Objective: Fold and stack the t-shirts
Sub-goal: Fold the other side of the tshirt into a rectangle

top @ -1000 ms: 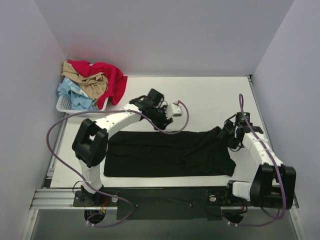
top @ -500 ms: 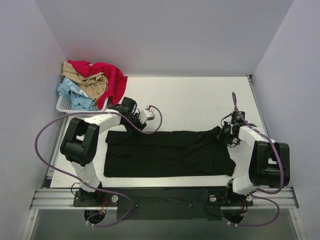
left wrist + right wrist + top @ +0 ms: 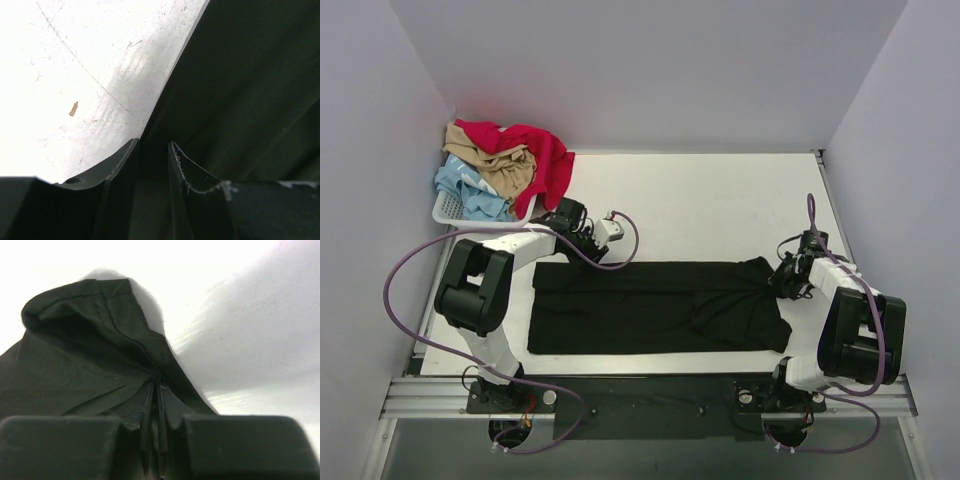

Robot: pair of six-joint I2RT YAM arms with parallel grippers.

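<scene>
The black t-shirt lies as a long folded strip across the near table. My left gripper is at its far left edge. In the left wrist view the jaws stand a narrow gap apart with the shirt's edge between them. My right gripper is at the shirt's right end. In the right wrist view it is shut on a pinch of black cloth, with creases running into the jaws. The red, tan and pale blue t-shirts are piled at the back left.
The white lattice basket holds the pile of shirts at the back left corner, just behind my left arm. Grey walls close the table on the left, back and right. The white table top shows beyond the black shirt.
My left gripper has moved left along the shirt's far edge, from near the middle to the far left corner. My right gripper has barely shifted sideways, and the shirt's right end is now pinched in its jaws.
</scene>
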